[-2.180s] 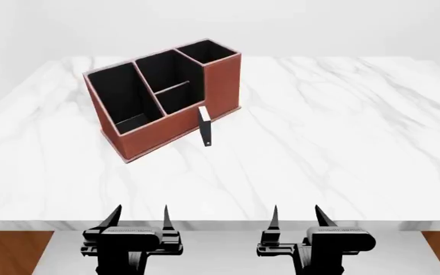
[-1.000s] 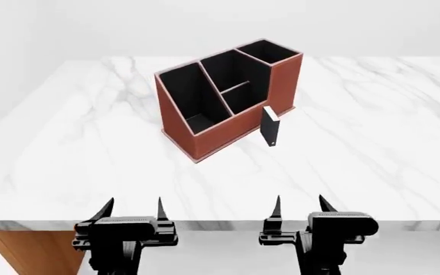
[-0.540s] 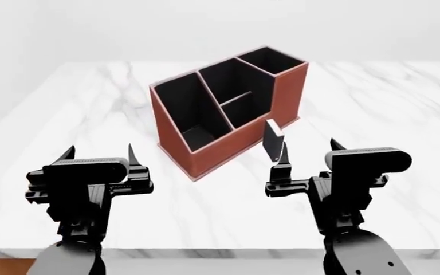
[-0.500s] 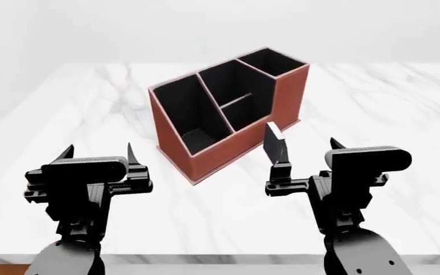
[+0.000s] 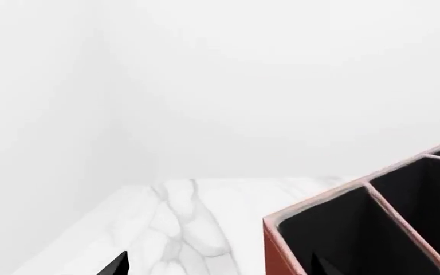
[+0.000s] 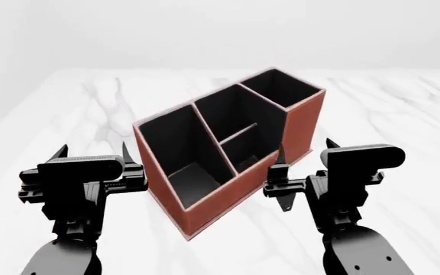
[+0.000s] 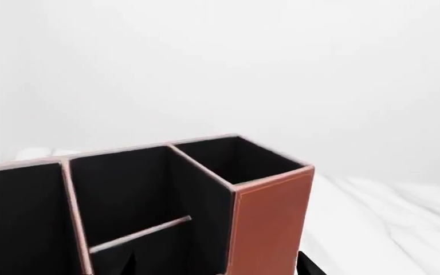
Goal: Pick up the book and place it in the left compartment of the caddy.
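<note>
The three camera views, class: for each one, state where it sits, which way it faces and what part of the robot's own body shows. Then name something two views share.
Head view: on the robot's head, looking forward and down at the caddy on the marble table; left gripper and right gripper show.
Left wrist view: near the left gripper, facing the caddy's left compartment; only fingertips show.
Right wrist view: near the right gripper, facing the caddy's tall end; fingertips barely show.
Shared: all three show the caddy.

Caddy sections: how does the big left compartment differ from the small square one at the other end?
The left compartment is long and wide; the small end section is short and square. The left compartment's outer wall slopes down toward the caddy's low front; the end section's walls stand taller. The left compartment lies nearer the left gripper, the end section farther back. Both are black-walled, pale-rimmed and empty.
</note>
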{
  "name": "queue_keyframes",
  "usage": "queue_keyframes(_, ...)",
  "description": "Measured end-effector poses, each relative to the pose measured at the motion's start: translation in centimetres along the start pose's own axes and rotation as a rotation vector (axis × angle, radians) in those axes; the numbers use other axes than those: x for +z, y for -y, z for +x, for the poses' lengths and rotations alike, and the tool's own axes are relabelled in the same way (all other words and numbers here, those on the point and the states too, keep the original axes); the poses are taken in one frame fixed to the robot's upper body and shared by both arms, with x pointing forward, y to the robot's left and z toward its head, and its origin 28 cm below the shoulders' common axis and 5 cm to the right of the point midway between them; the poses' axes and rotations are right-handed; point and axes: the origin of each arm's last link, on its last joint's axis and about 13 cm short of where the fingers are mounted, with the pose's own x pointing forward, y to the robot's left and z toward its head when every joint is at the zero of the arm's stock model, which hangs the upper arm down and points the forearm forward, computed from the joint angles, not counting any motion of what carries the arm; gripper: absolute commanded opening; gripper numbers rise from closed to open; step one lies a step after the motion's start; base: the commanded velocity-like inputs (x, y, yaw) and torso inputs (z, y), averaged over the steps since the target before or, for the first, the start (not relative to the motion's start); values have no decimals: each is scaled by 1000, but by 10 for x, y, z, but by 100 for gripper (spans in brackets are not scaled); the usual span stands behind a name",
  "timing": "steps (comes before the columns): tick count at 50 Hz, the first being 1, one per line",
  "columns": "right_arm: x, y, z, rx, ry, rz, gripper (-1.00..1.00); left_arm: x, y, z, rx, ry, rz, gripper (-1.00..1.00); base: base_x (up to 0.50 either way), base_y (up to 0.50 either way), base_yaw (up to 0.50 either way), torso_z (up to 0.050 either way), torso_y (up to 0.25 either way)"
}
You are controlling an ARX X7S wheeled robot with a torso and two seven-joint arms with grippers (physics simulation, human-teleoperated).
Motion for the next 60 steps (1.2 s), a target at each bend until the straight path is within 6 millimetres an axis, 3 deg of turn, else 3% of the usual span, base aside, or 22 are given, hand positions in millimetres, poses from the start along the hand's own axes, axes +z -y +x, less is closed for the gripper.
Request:
queue_keyframes(19, 4, 4, 5, -26, -44, -8, 100, -1, -1, -1, 8, 0, 1, 100, 105, 0, 0, 0, 1)
queue_keyframes(36, 38, 32, 9, -29, -271, -62, 100, 0, -2, -1, 12, 4, 0, 100, 0, 0, 0, 0, 0)
queue_keyframes(45, 36, 42, 11, 4, -449, -51, 100, 0, -3, -1, 15, 3, -1, 100, 0, 0, 0, 0, 0)
queue_keyframes(60, 23, 48, 11, 38, -581, -56, 100, -2, -3, -1, 17, 0, -1, 100, 0, 0, 0, 0, 0)
